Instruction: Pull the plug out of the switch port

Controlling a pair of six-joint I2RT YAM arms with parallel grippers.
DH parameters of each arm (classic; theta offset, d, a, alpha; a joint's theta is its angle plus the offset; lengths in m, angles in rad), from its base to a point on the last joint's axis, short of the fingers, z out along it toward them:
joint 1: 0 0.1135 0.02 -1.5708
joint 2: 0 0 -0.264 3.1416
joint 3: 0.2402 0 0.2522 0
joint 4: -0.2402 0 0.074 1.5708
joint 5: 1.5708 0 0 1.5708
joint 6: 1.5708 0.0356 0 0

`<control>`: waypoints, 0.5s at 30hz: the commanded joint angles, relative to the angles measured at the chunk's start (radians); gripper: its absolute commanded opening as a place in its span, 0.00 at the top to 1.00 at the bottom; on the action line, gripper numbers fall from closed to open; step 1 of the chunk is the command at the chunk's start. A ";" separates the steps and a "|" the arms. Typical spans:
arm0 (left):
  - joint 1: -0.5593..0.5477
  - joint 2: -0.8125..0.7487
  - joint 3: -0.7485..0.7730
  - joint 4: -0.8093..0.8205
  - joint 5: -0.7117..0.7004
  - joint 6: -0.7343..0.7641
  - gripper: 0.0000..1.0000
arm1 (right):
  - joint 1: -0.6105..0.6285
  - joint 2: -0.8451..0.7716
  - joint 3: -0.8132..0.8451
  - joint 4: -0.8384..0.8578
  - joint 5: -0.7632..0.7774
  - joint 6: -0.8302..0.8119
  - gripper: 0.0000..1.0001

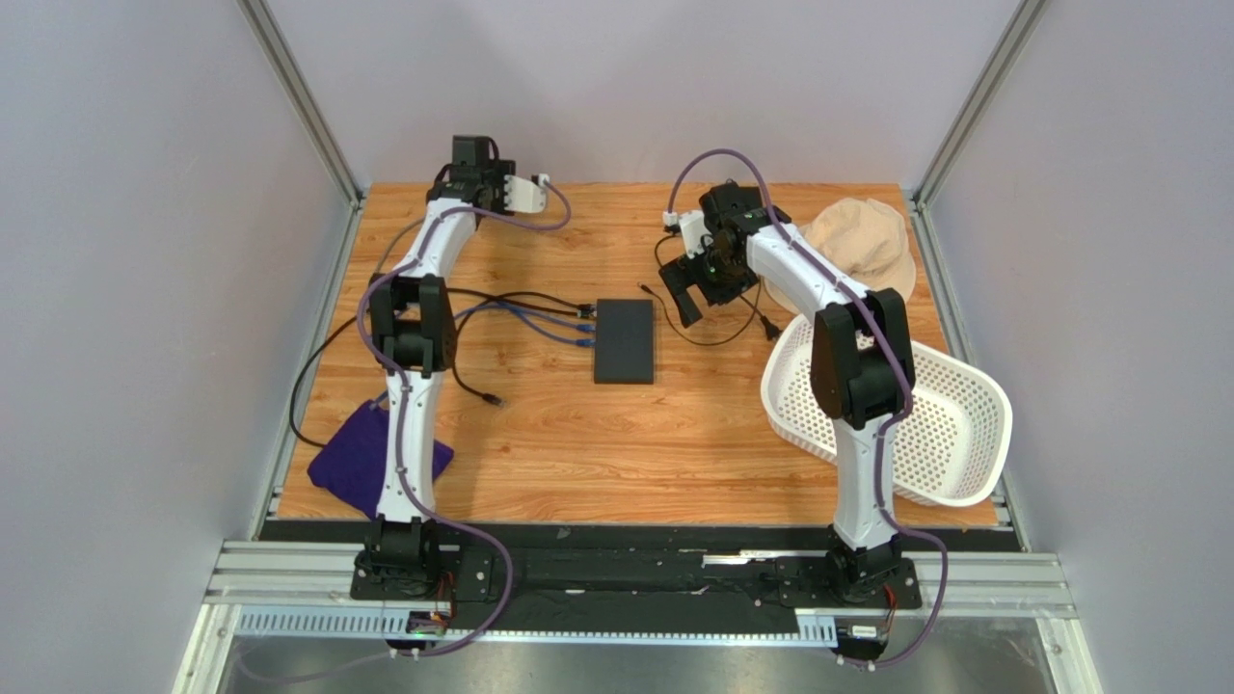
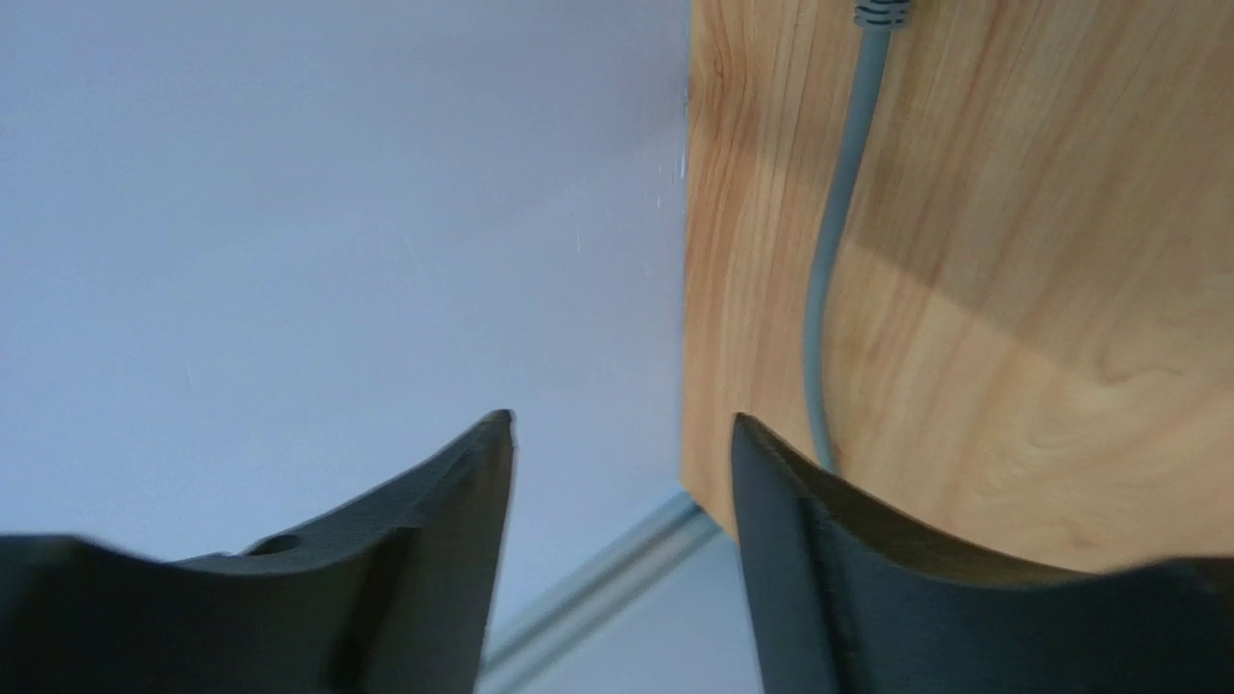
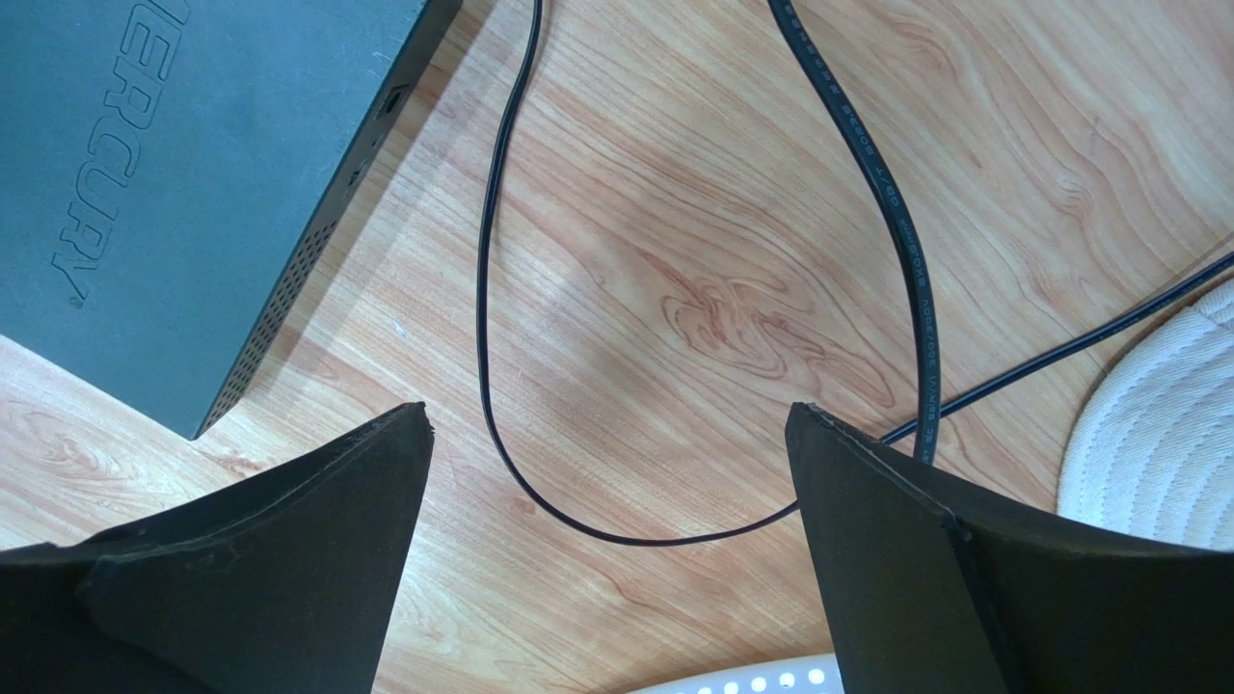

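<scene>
right claw [image 3: 609, 420] hangs wide open, empty, beside the switch [image 3: 174, 174]; left claw [image 2: 623, 422], stretched far, parted and empty.

My top camera sits high behind the arm bases [image 1: 399, 557], looking down on the whole table [image 1: 551, 463] from afar. My left wrist camera is close to a table edge, facing half wood, half grey wall [image 2: 333, 217]. My right wrist camera hangs near the wood, facing down at the switch [image 3: 174, 174] corner and a black cable [image 3: 901, 246]; the top view shares both.
</scene>
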 commanded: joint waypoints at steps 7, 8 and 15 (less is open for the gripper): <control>-0.085 -0.481 -0.171 -0.301 0.291 -0.898 0.27 | 0.021 -0.024 0.104 -0.005 -0.092 0.024 0.02; -0.085 -0.488 -0.182 -0.321 0.380 -0.955 0.28 | 0.023 -0.016 0.112 -0.005 -0.091 0.025 0.02; -0.099 -0.365 -0.129 -0.476 0.586 -1.197 0.36 | 0.041 0.053 0.186 0.001 -0.115 0.047 0.07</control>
